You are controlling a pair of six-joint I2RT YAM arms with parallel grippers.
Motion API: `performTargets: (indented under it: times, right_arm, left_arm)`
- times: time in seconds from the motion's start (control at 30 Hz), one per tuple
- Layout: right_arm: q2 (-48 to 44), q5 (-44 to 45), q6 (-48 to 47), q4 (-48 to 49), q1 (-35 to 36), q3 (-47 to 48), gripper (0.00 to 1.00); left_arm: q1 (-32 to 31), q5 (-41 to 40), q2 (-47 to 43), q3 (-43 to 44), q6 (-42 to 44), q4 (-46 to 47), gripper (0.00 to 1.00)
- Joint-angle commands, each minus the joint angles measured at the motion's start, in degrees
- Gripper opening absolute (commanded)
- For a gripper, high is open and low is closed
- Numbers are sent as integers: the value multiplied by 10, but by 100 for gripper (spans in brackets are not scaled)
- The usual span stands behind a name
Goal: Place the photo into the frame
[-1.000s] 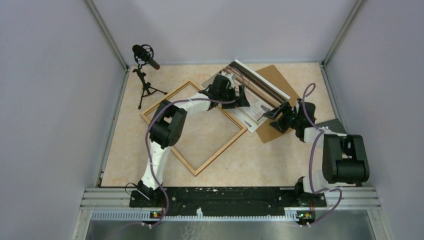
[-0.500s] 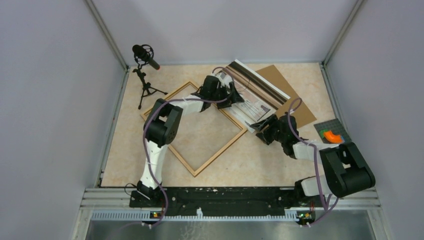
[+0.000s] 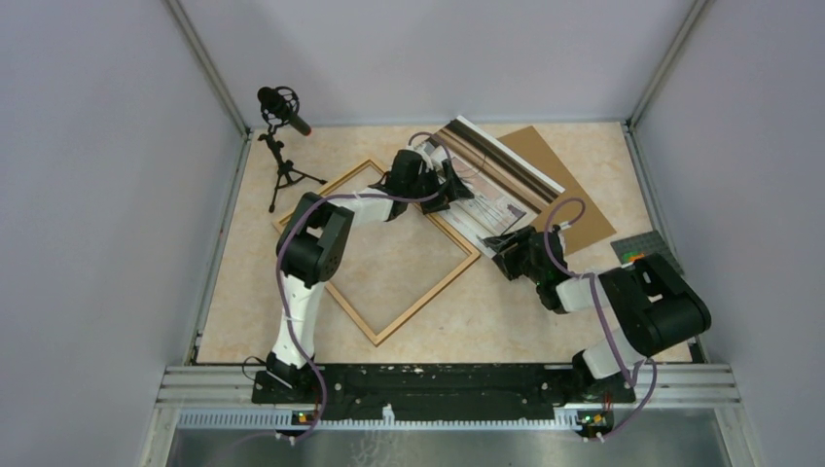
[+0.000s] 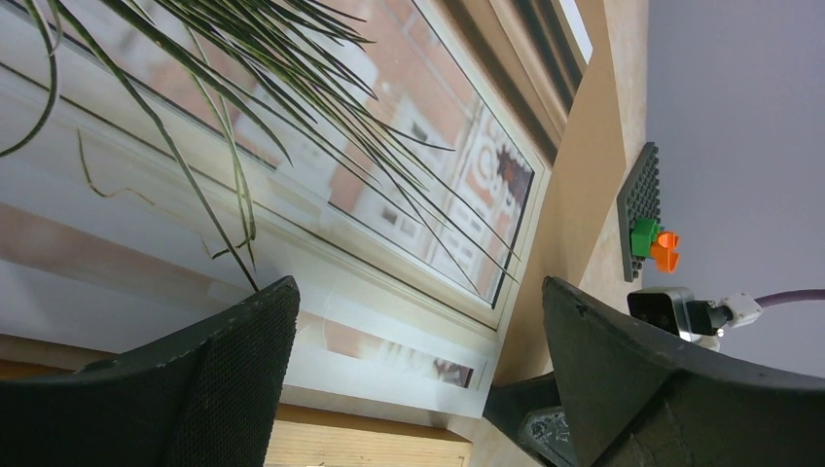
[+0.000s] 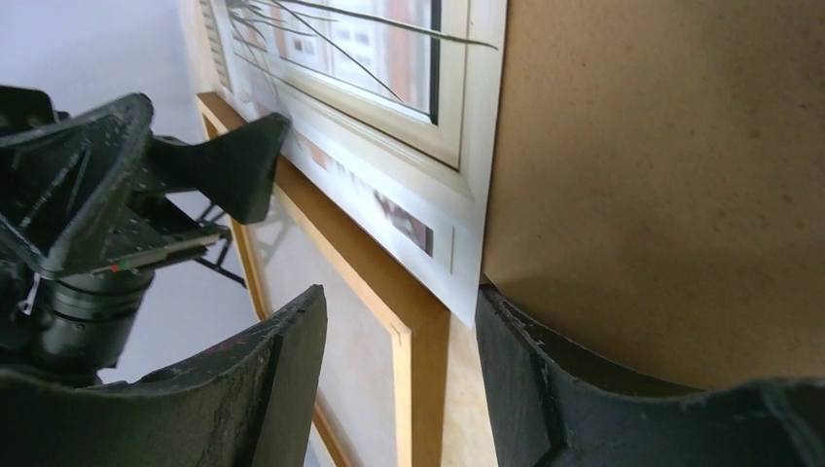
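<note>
The photo [image 3: 496,175] lies at the back middle, partly over a brown backing board [image 3: 574,204]. Its left edge overlaps the right corner of the light wooden frame [image 3: 328,283], which lies flat to the left. My left gripper [image 3: 455,195] is wide open at that left edge. In the left wrist view the photo [image 4: 340,146] spreads between and beyond the fingers, with frame wood [image 4: 370,438] below. My right gripper [image 3: 501,251] is open at the photo's near corner. The frame corner [image 5: 418,331] stands between its fingers, and the photo's corner [image 5: 465,282] reaches the right one.
A microphone on a small tripod [image 3: 282,146] stands at the back left. A grey studded plate [image 4: 642,199] with green and orange bricks sits at the right, partly behind the right arm. Walls close in on three sides.
My right arm has swung left and nearer, bringing its gripper to the photo's near corner, and its jaws have narrowed. The left gripper shifted slightly left along the photo's edge.
</note>
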Motion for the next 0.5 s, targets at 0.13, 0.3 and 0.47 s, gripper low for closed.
performTargets:
  times: [0.13, 0.3, 0.47]
  right_arm:
    - [73, 44, -3, 172, 9, -10, 57]
    - [78, 47, -23, 228, 9, 3, 57]
    - [93, 75, -44, 235, 7, 31, 46]
  left_arm:
    - [2, 5, 5, -28, -1, -59, 98]
    - [3, 6, 5, -31, 1, -58, 98]
    - [2, 7, 2, -31, 3, -58, 98]
